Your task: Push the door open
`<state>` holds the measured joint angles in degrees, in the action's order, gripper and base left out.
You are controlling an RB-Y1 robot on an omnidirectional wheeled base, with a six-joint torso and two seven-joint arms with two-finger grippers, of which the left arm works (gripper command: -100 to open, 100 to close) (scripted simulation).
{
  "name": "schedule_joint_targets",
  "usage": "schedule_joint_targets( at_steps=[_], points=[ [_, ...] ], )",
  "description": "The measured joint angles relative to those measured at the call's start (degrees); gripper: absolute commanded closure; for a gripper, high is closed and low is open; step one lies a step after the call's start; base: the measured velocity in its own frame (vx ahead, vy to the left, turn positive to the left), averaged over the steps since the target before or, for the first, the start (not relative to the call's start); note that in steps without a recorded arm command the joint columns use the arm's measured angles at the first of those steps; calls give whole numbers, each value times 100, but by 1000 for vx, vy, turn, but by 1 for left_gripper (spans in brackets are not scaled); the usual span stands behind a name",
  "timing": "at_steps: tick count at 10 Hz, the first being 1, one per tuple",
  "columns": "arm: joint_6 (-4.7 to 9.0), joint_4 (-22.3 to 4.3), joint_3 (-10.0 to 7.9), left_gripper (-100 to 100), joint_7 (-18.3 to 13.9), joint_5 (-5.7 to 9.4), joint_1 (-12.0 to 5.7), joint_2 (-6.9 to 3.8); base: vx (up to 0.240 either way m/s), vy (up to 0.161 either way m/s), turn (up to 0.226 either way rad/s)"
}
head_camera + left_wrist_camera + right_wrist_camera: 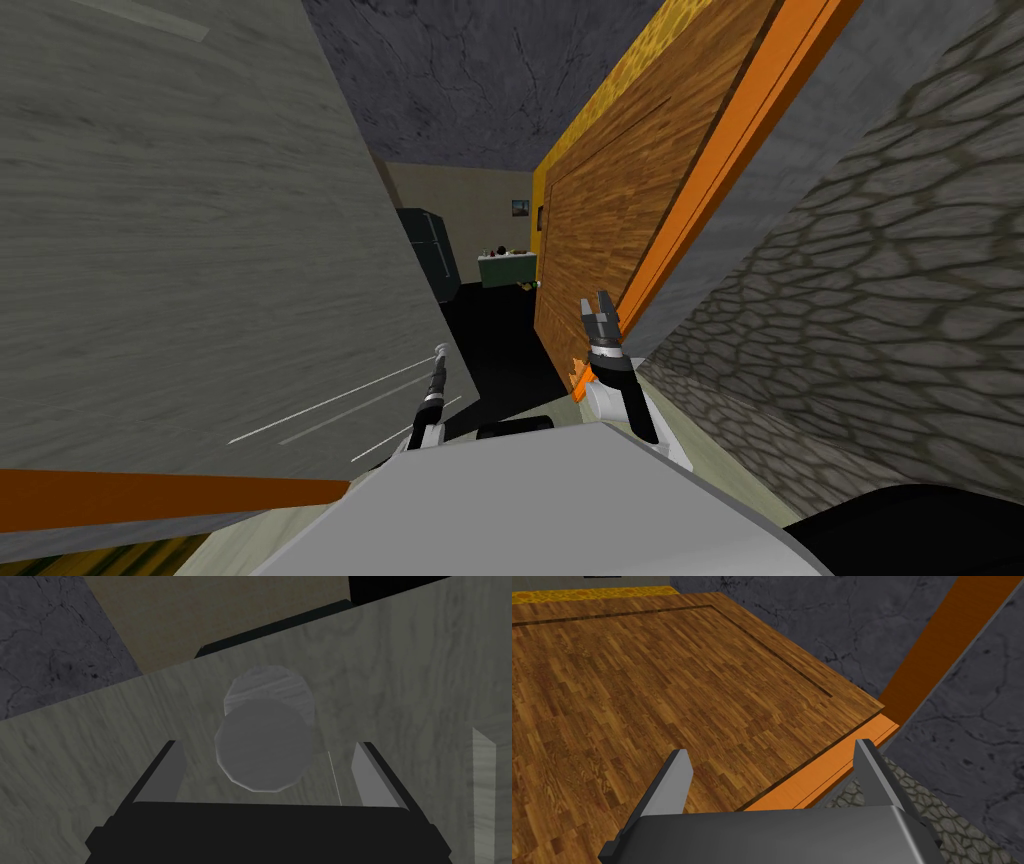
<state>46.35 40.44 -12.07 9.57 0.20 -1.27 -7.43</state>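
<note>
I hold my left gripper [439,350] spread around the round grey knob [263,748] of the grey wood-grain door [200,250], eleven o'clock; right gripper [771,747] spread too.

Brown wood-grain door [610,210], orange frame [730,150]

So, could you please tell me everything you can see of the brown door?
The door is brown wood grain with a thin grooved rectangular panel line. It stands open along my right, its near edge meeting an orange frame. My open right pincer points at its face by that edge; contact cannot be told.
</note>
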Motion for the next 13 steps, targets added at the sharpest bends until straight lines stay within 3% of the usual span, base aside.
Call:
schedule_joint_targets(
  at_steps=[8, 10, 13],
  points=[
    [170, -158, 300, -100, -1121, 834, -192, 79, -42, 11, -26],
    [216, -192, 407, -100, -1436, 1120, -245, 107, -57, 13, -29],
    [272, -257, 501, -100, -1838, 1390, -323, 133, -34, 9, -26]
  ],
)
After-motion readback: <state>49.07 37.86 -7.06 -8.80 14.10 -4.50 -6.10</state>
